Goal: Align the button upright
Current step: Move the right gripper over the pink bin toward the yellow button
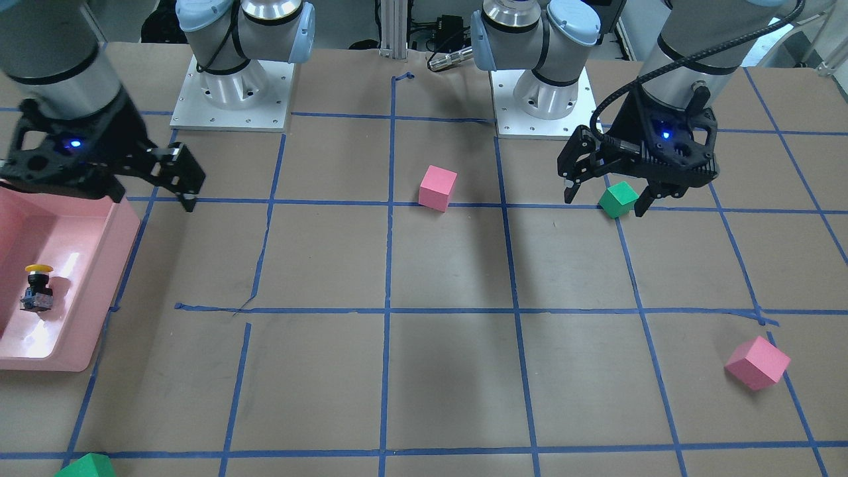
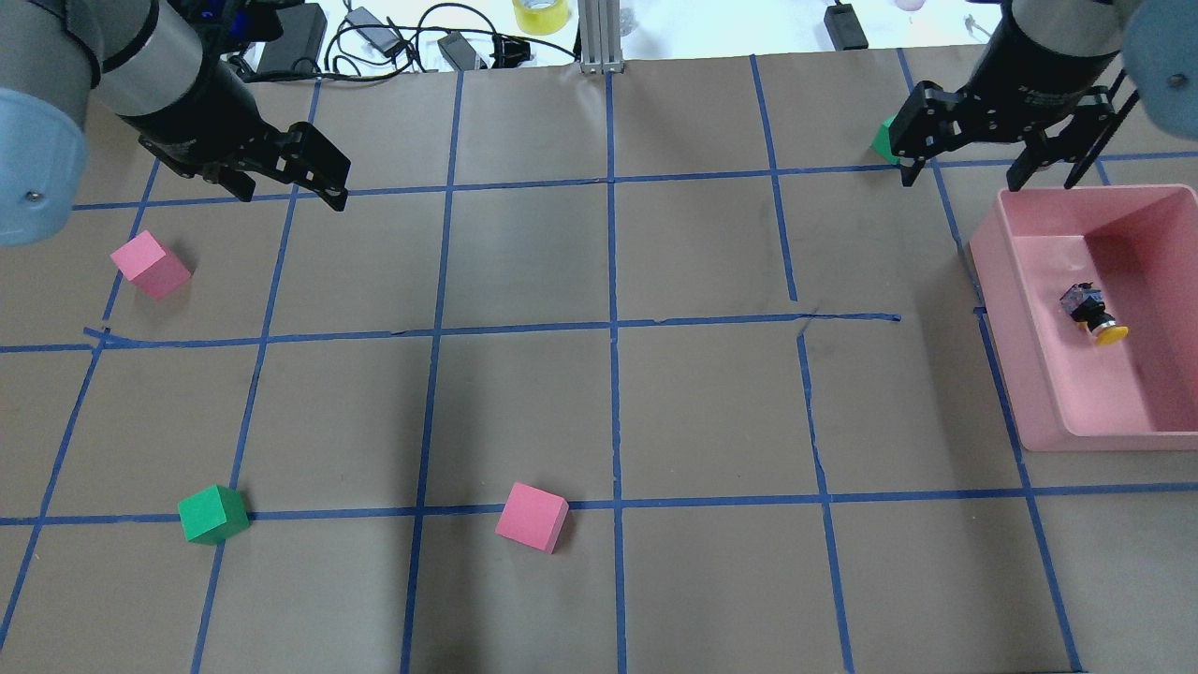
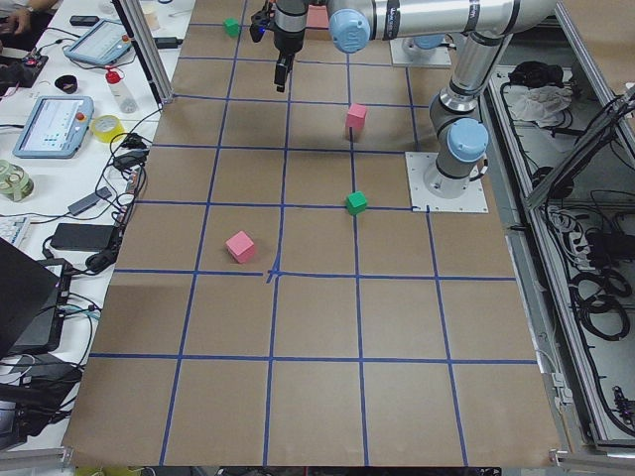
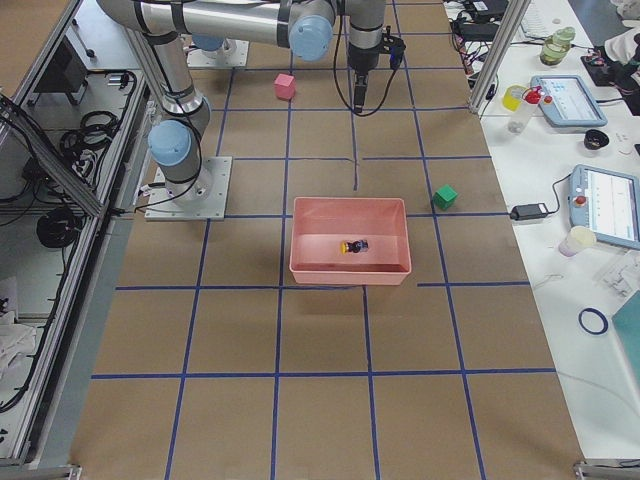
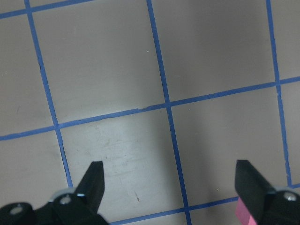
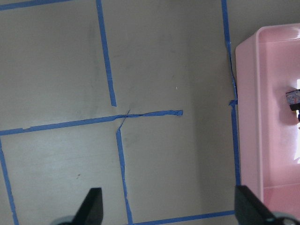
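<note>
The button [image 1: 38, 289] has a yellow cap and a black body. It lies on its side on the floor of a pink bin [image 1: 99, 285], cap toward the robot. It also shows in the overhead view [image 2: 1093, 316], the exterior right view [image 4: 352, 246], and at the right wrist view's edge [image 6: 294, 100]. My right gripper [image 2: 964, 178] is open and empty, high beyond the bin's far edge, apart from the button; it also shows in the front view [image 1: 156, 199]. My left gripper [image 2: 292, 198] is open and empty, far across the table.
The bin [image 2: 1006, 309] sits at the table's right end. Two pink cubes [image 2: 532, 517] [image 2: 150, 264] and a green cube [image 2: 213, 513] lie on the taped grid. Another green cube [image 2: 882, 140] is partly hidden by the right gripper.
</note>
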Robot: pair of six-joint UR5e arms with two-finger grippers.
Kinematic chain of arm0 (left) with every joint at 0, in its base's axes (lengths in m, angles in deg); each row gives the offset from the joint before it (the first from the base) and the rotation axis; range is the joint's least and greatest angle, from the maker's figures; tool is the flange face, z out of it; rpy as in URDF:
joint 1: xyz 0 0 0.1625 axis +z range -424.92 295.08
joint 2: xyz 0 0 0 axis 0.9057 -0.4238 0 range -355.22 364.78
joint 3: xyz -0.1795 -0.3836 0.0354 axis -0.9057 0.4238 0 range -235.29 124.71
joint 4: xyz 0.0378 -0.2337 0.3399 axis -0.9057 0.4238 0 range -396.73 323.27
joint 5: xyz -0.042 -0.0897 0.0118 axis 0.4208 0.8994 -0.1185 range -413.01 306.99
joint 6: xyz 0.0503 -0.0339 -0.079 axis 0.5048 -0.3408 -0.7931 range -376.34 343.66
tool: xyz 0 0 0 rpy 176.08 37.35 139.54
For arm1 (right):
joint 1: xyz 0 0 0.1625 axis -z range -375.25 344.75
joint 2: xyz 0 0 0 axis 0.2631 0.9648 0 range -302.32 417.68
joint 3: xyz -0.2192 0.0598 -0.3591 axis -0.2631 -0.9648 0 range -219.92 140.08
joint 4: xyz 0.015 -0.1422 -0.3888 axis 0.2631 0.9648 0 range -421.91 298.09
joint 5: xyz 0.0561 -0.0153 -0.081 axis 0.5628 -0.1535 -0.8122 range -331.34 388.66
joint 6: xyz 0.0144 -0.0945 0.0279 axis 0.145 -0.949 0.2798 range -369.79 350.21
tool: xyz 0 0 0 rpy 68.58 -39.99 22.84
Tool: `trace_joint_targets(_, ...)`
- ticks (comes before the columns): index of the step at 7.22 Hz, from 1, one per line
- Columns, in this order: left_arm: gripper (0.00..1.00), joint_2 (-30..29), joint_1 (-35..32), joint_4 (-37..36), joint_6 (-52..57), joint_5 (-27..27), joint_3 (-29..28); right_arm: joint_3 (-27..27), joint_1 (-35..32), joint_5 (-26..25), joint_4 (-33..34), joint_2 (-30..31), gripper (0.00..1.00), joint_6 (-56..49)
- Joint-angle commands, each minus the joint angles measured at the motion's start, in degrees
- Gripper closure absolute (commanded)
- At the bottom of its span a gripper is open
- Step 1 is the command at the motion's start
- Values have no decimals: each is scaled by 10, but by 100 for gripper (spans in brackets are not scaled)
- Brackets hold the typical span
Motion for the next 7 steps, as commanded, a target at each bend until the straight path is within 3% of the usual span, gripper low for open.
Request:
trace_joint_targets(1, 0, -2, -1, -1, 1, 1, 1, 1, 55, -16, 11, -14, 0, -66)
trace_joint_targets(4, 0, -5, -1, -1, 2, 1, 1, 10, 151, -30, 105, -95, 0, -199)
trace_joint_targets(7, 0, -9, -1, -8, 4, 0, 5, 36, 198, -28, 208, -164, 0, -265)
